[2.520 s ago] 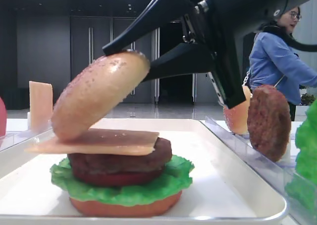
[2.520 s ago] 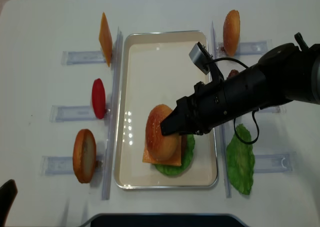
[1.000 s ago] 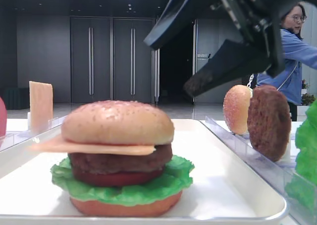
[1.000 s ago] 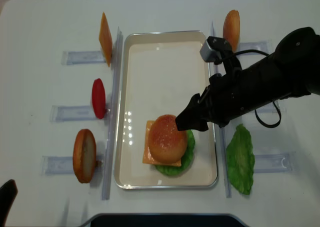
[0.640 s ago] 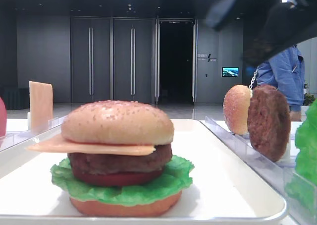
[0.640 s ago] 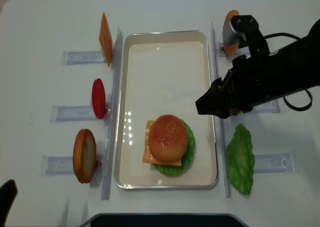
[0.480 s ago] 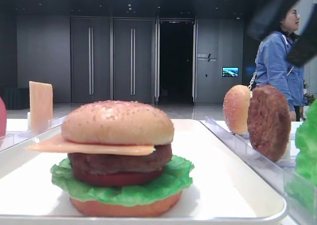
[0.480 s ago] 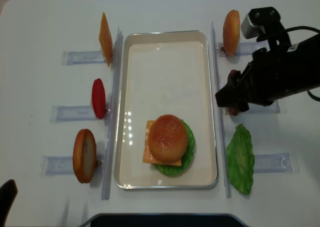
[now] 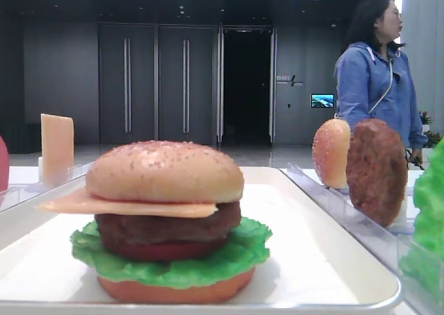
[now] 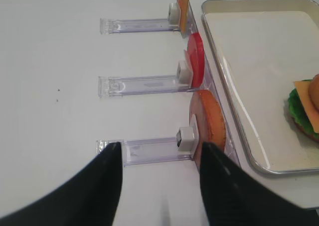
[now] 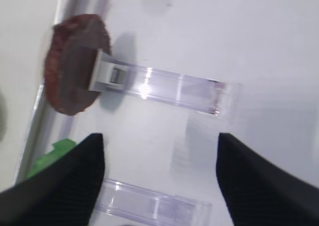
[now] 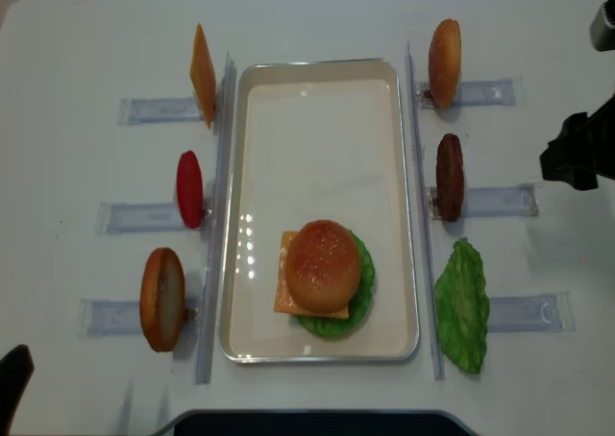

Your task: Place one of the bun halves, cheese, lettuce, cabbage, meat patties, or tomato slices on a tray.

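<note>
A bun top (image 12: 324, 265) caps the burger stacked at the tray's (image 12: 317, 119) 6 o'clock end. The right gripper (image 11: 158, 181) hovers at 3 o'clock off the tray, fingers (image 11: 60, 186) apart and empty, well to the right of a racked patty (image 11: 70, 64). The left gripper (image 10: 158, 186) hangs over the bench (image 10: 50, 52), fingers apart.

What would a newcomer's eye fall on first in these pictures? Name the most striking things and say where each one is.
The stacked burger stands out first, at the near end of the white tray, its sesame bun top over cheese, patty, tomato, lettuce and bottom bun. Next come the spare pieces standing upright in clear racks on both sides: a red tomato slice on the left, a dark meat patty on the right. The right gripper sits at the far right edge, jaws open and empty.
</note>
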You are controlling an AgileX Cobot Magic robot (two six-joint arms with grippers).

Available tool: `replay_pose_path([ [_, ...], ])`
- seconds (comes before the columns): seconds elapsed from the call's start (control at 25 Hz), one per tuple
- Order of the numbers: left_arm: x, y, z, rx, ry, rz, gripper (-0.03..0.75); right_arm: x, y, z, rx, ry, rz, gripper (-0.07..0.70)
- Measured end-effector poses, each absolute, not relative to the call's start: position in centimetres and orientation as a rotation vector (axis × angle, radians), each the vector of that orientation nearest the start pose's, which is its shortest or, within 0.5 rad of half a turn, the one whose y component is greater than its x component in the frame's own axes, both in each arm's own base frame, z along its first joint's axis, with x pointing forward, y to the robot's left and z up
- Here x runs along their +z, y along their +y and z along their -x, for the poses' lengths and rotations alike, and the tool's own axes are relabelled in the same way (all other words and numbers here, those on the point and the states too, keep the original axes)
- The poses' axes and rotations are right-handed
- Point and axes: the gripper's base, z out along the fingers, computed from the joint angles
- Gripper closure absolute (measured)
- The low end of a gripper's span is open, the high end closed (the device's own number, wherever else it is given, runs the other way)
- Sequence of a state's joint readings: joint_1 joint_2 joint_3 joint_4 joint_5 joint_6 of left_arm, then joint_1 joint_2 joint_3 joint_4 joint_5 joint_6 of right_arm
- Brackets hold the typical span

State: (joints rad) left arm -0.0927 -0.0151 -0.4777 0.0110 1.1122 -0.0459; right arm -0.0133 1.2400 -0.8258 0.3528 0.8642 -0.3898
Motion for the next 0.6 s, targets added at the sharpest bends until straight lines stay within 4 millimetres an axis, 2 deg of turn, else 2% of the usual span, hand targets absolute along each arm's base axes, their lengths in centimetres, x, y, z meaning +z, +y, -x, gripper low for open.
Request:
replay_pose_path([
  [0.08, 26.7, 0.2, 0.7, -0.07, 2.103, -0.048, 0.325, 26.5, 0.8, -22.1, 0.229, 2.7, 0.208, 0.146],
  [0.24, 26.7, 0.2, 0.7, -0.07, 2.103, -0.048, 0.325, 27.0, -0.5, -21.0, 0.106, 2.737, 0.152, 0.146],
  [0.44, 26.7, 0.2, 0.7, -0.07, 2.103, -0.048, 0.325, 27.9, -0.9, -19.5, 0.027, 2.728, 0.119, 0.146],
  [0.6, 26.7, 0.2, 0.7, -0.07, 2.103, -0.048, 0.325, 28.1, -0.8, -17.2, 0.015, 2.688, 0.117, 0.146],
])
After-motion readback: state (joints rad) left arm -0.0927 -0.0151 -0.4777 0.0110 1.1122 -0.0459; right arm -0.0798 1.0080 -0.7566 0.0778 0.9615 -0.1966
